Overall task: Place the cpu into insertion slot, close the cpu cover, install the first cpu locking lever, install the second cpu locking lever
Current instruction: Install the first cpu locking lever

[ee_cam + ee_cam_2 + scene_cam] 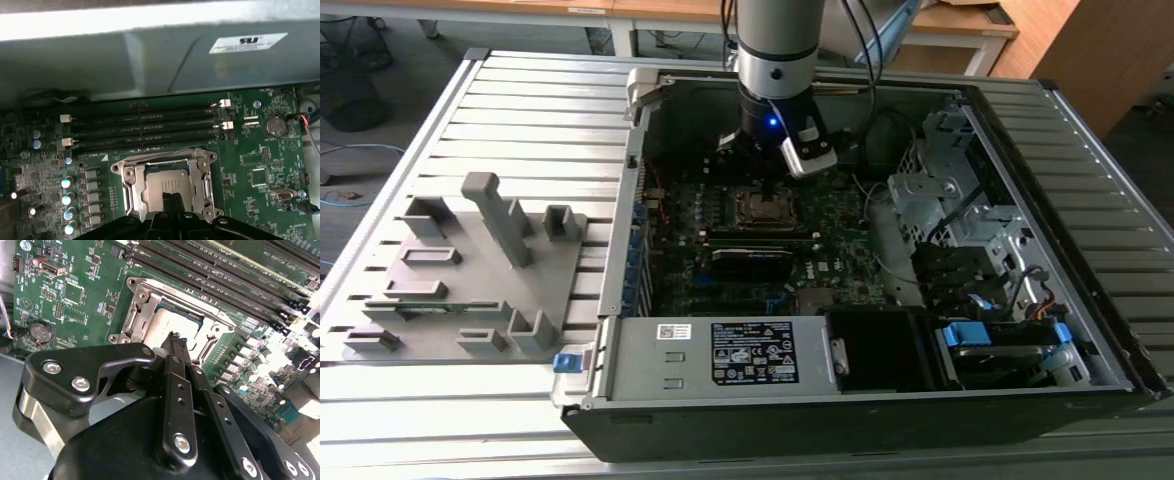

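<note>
The arm comes down near-vertically into the open computer case [620,330] in the exterior view, its tool [767,165] poised over the insertion slot [763,206] near the middle of the motherboard [720,285]. In both wrist views the tool's two thin black fingers [176,347] are pressed together with no gap and nothing between them, their tips directly above the cpu [172,325]. The cpu [165,182] lies flat in the insertion slot [165,185], its dull silver top showing through the window of the cpu cover [131,187], which lies down over the socket. Whether the fingertips touch the chip cannot be told, and the near edge of the socket is hidden behind the tool's black body. A thin wire lever runs along the socket's side nearest the long memory slots [145,132]; whether it is latched is unclear. The case walls enclose the board, with a drive cage [954,215] on the exterior view's right. A grey fixture tray [460,275] sits on the slatted surface [507,100] well apart at the exterior view's left.
</note>
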Robot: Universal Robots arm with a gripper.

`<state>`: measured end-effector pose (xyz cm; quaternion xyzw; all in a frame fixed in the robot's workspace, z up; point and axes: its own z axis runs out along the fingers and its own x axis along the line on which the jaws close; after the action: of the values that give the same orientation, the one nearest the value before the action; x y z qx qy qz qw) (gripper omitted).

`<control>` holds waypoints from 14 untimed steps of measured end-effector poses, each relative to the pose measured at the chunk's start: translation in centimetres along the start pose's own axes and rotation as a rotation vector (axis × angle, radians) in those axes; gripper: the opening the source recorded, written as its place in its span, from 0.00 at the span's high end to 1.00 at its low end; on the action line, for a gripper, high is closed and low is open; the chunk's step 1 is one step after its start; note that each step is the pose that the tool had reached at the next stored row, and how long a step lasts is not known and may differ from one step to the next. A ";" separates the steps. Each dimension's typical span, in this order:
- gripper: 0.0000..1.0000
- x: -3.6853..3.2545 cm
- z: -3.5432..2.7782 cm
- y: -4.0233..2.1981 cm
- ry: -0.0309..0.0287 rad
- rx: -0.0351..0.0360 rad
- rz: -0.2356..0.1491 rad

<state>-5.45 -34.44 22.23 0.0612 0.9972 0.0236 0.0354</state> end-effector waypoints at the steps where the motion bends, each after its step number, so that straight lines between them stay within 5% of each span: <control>1: 0.89 0.00 0.00 0.00 -0.0002 0.0010 0.000; 14: 0.89 -0.31 -0.07 0.04 0.0034 0.0072 0.000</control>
<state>-5.14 -34.44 22.32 0.0611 0.9974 0.0201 0.0335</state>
